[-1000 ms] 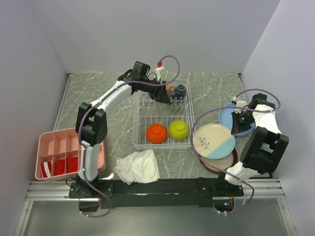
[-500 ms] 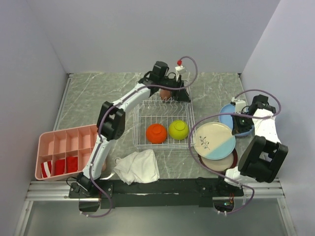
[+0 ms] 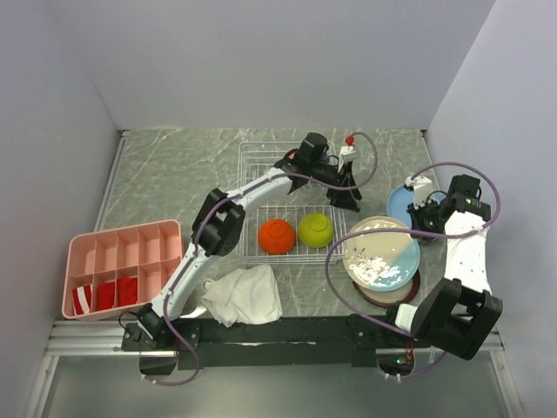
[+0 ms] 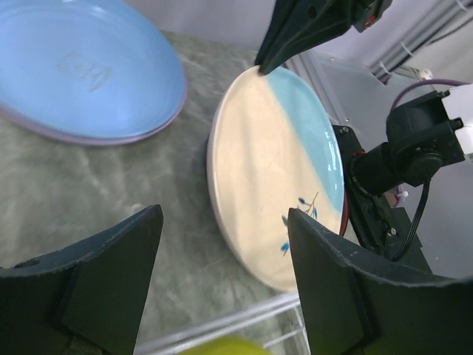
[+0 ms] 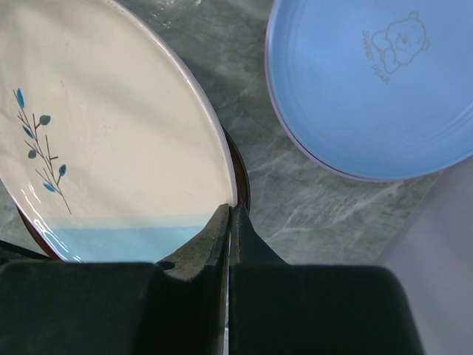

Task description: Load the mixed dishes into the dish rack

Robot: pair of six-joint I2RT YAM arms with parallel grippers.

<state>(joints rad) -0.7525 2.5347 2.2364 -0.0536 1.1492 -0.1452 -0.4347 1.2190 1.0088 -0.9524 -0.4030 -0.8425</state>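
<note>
The dish rack holds an orange bowl and a lime-green bowl. My left gripper reaches across the rack's right side. In its wrist view it stands open with nothing between its fingers, above the table and facing the large cream-and-blue plate. My right gripper is shut on that plate's rim, and the plate is tipped up over a dark red plate. A light-blue plate lies on a lavender plate just behind.
A pink divided tray sits at the front left and a white cloth lies in front of the rack. The rack's wire edge and the lime-green bowl lie just under my left gripper. Walls enclose the table on three sides.
My left arm has swung from the rack's back to its right side, its jaws widening. The right gripper has moved slightly and the cream-and-blue plate has tipped.
</note>
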